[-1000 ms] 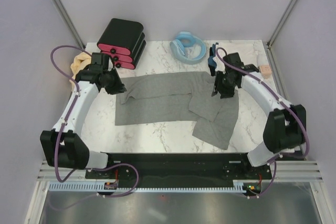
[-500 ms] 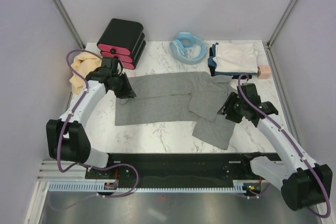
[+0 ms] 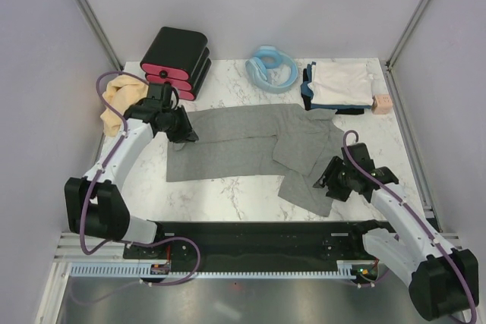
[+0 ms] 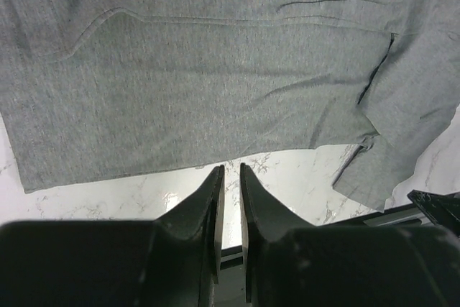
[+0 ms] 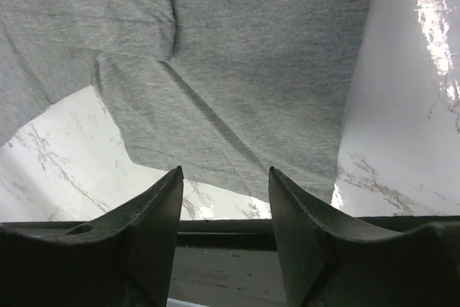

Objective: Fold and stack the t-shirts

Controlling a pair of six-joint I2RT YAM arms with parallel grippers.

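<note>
Heather-grey t-shirt (image 3: 243, 146): flat on the marble table (image 3: 228, 187), mid-table, long axis left to right, its right end bent toward the near edge. I cannot tell where the collar points.
Left gripper (image 4: 228, 177): well above the shirt's left part, jaws a narrow slit apart, nothing between them.
Right gripper (image 5: 224, 177): jaws well apart, empty, over the near-right flap.
Change: my right arm has pulled back from the far-right whitish folded t-shirt (image 3: 342, 83), and the left has shifted only slightly over the shirt.
</note>
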